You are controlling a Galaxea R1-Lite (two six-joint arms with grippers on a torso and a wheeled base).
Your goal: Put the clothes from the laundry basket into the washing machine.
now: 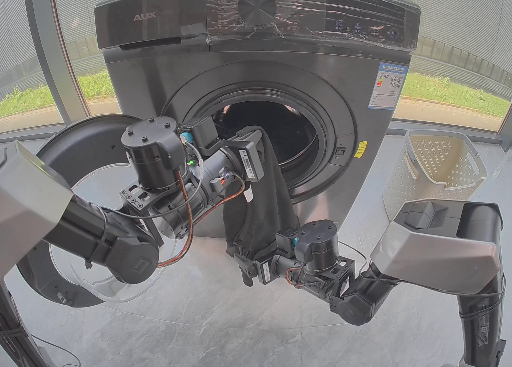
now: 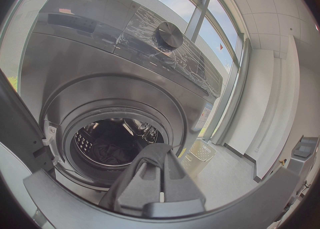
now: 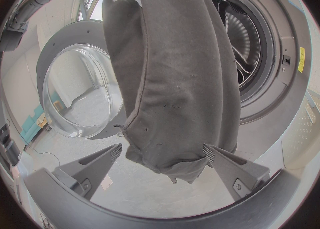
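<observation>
One grey front-loading washing machine (image 1: 256, 64) stands ahead with its single round door (image 1: 80, 154) swung wide open to the left. One white perforated laundry basket (image 1: 410, 141) sits on the floor just beside the machine's right side. Two grippers work on one dark garment (image 1: 261, 208).

The left gripper (image 1: 258, 138) is up at the lower rim of the drum opening (image 1: 277, 122), its fingers pressed together and clamped on the garment's top end. From there the cloth hangs straight down in front of the machine, so its long axis is vertical: top end at the drum's lip, bottom hem pointing at the floor and hanging above it. In the left wrist view the cloth (image 2: 150, 154) drapes over the closed fingertips (image 2: 151, 173), and more dark clothing (image 2: 110, 146) lies inside the drum beyond them.

The right gripper (image 1: 245, 269) sits low, at the garment's bottom hem. Its two fingers are spread apart, one on each side of the hem (image 3: 166, 166), not closed on it. One fingertip (image 3: 208, 149) is right at the cloth's edge; whether it touches cannot be told.

The drum opening is wide and round, with the garment's top covering only its lower left part. Grey floor tiles (image 1: 213, 325) spread between the open door on the left and the basket on the right, with the hanging garment well apart from the basket.
</observation>
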